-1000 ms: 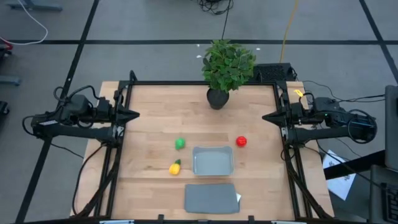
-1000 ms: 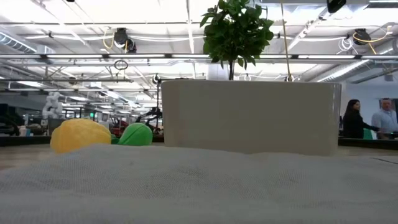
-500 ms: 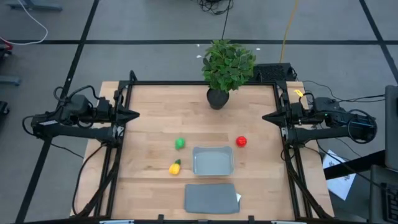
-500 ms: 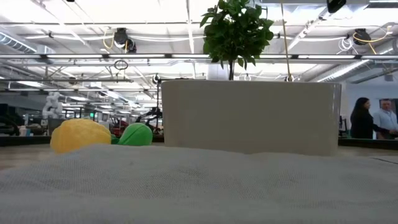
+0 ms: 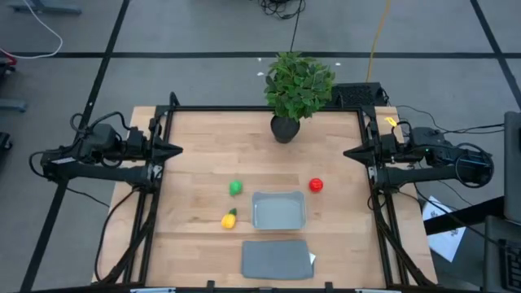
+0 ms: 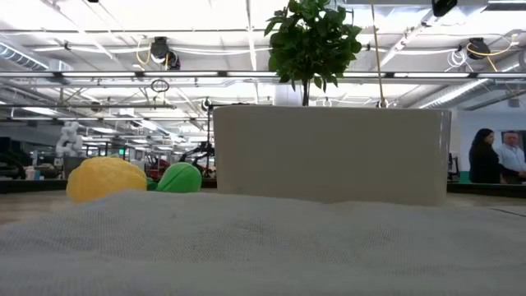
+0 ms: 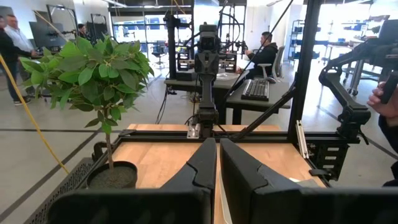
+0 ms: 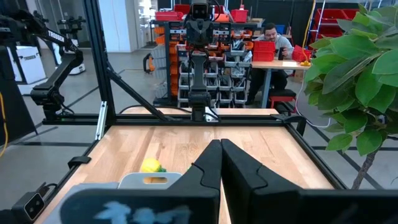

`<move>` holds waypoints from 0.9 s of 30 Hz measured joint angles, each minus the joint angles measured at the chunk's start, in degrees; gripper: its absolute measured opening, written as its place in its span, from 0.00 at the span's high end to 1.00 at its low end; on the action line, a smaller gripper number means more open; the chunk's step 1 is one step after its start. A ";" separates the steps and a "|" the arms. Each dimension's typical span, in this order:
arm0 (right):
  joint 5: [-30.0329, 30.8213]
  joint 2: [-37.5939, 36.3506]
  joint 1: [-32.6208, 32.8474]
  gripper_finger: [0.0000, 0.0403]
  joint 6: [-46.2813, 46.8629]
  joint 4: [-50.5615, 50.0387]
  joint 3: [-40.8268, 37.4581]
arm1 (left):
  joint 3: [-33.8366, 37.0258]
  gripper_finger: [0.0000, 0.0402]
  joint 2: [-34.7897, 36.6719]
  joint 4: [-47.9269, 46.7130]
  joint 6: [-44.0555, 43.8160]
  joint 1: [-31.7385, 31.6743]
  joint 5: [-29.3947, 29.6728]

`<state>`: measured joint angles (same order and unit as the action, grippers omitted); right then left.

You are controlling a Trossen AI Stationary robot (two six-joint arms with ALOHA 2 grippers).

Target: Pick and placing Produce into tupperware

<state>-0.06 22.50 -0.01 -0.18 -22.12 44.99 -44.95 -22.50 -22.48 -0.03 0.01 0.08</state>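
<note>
Three produce pieces, table centre: green (image 5: 235, 188), yellow (image 5: 229, 219), red (image 5: 316, 185), surrounding empty tupperware (image 5: 279, 211). Left gripper (image 5: 176, 150), right gripper (image 5: 350, 152): fingers together, at opposite table edges, well apart from produce.

Colours on the pale wooden table

The table (image 5: 195, 155) is light tan wood with faint plank lines, framed by black rails. The tupperware (image 5: 279, 211) is opaque grey-blue; the flat cloth (image 5: 276, 260) is a darker, plain grey. One produce piece is round and red (image 5: 316, 185), one round and green (image 5: 235, 188), one yellow with a green tip (image 5: 229, 219). The potted plant (image 5: 298, 84) has bright green leaves above a black pot. Both arms are dark, nearly black: the left gripper (image 5: 176, 150) and the right gripper (image 5: 350, 152) alike. The floor around is grey, crossed by black lines.
</note>
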 joint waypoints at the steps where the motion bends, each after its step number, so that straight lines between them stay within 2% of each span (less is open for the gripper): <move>1: 0.00 0.00 0.00 1.00 -0.64 0.18 0.00 | 0.00 0.94 0.00 0.00 0.00 0.02 0.00; 27: -0.02 0.02 0.00 1.00 -0.55 0.85 0.00 | 0.00 0.94 0.02 -0.01 0.00 0.02 0.00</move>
<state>-0.07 22.52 -0.01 -0.73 -21.28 44.99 -44.95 -22.48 -22.49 -0.03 0.03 0.08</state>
